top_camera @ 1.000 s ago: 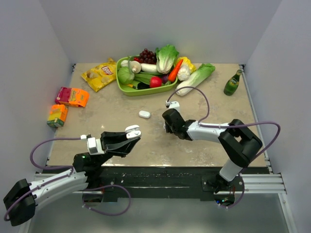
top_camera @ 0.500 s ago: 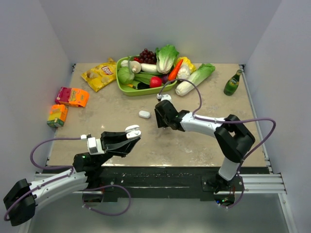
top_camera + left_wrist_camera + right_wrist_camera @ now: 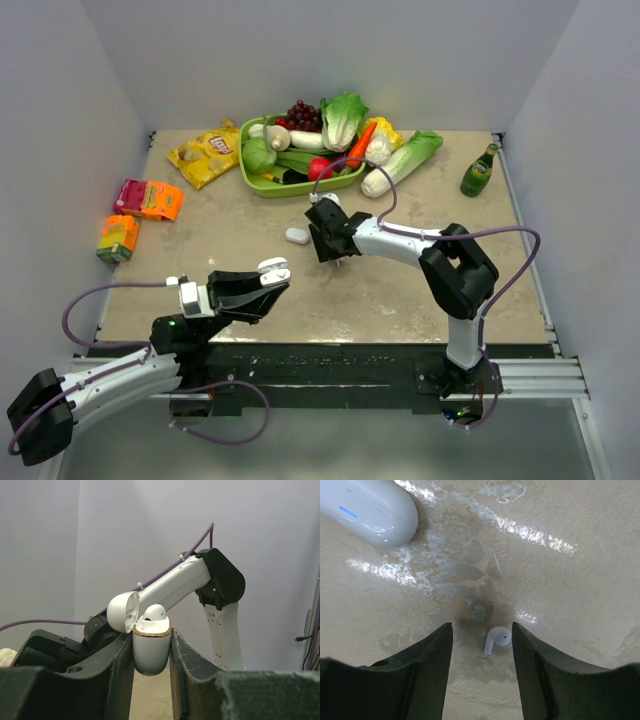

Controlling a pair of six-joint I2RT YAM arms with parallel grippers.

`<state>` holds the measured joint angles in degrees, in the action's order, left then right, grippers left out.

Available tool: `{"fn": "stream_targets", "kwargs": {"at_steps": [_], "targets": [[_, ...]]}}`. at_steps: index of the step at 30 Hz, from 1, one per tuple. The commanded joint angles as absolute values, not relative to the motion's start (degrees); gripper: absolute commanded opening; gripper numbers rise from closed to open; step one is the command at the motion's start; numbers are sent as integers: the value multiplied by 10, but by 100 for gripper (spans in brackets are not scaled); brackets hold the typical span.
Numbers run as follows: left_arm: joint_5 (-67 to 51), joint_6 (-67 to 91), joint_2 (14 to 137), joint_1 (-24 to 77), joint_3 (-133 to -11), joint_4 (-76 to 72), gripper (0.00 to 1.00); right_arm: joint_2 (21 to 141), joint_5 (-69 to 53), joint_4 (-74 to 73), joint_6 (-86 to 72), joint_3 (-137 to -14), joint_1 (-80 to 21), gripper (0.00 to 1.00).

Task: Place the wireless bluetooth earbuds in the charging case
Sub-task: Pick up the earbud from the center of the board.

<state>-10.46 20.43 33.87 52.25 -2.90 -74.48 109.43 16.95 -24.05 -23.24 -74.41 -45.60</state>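
**A:** Between the fingers of the right gripper (image 3: 481, 628), a little nearer to its right finger, the loose earbud (image 3: 497, 639) lies on the table (image 3: 580, 580). The jaws stand wide apart and hold nothing.

**B:** And the white thing ahead of it?

**A:** That is a closed case (image 3: 370, 510), ahead of the gripper and to its left, well apart from the bud.

**B:** What does the other arm do?

**A:** The left gripper (image 3: 150, 641) is closed narrowly on the charging case (image 3: 150, 652). The case stands upright between its fingers with the lid open. A seated earbud (image 3: 154, 612) shows in its mouth.

**B:** So which step is this?

**A:** I judge it is the picking of the remaining bud, not yet grasped. The next move calls for going straight down and shifting slightly toward the right finger. It should then close gently, because the bud is tiny and glossy and may slip out. After that it must be carried to the open case.
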Motion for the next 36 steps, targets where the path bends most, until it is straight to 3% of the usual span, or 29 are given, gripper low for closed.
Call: {"fn": "stream_targets", "kwargs": {"at_steps": [1,14,36], "targets": [[-101,214,332,523,16,-867,0,1109,170,-285,-221,-771,-447,54],[-105,221,332,524,27,-883,0,1143,122,-323,-203,-801,-427,51],[-108,229,332,524,30,-889,0,1102,71,-294,-222,-705,-421,49]]}}
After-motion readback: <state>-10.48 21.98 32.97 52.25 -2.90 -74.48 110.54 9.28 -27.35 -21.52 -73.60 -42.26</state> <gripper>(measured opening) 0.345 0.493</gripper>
